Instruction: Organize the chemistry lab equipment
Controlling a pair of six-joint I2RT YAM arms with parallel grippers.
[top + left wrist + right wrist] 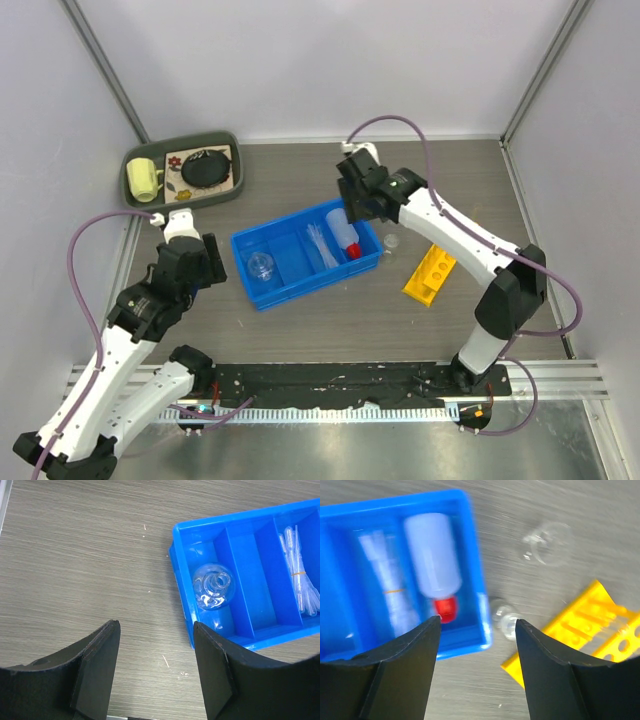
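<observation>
White squeeze bottle (432,555) is down in the blue bin's (478,580) end compartment, pipettes (390,590) next door, round flask (212,586) at the far end. Left to sort: small glass beakers (547,544) and yellow rack (580,630), out on the table. Right gripper (477,621) over the bin's edge, left gripper (156,625) beside it, both spread and empty.

my right gripper (352,210) hangs over the blue bin (320,284), right above the white squeeze bottle (342,238) lying in its end slot. yellow rack (430,273) lies near the bin, with a small beaker (391,241) between them.
</observation>
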